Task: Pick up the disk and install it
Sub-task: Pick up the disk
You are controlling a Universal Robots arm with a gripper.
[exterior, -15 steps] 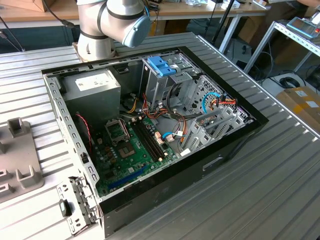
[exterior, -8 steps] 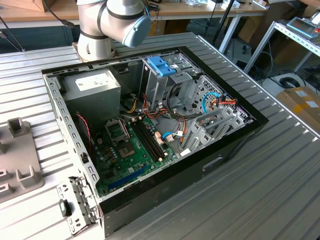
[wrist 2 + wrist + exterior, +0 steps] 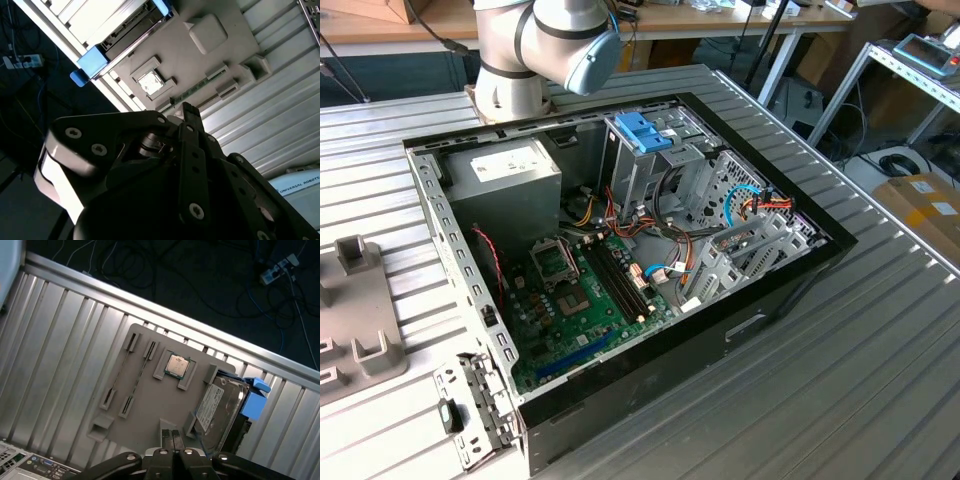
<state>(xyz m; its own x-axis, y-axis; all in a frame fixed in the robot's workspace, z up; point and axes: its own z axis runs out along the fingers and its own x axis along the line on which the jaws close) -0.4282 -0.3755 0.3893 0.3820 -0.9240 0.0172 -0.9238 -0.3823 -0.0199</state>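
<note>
Empty hand [image 3: 172,434], fingers pressed together, hovers above a grey tray [image 3: 145,405] holding the disk [image 3: 220,407] and a processor chip [image 3: 176,366].

Open air above the disk [image 3: 222,410] — tray brackets [image 3: 210,374] close at its flanks

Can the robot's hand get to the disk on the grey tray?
Probably yes. The disk stands upright at the edge of the grey tray with nothing on top of it, and the hand hangs over that tray, close beside it.
</note>
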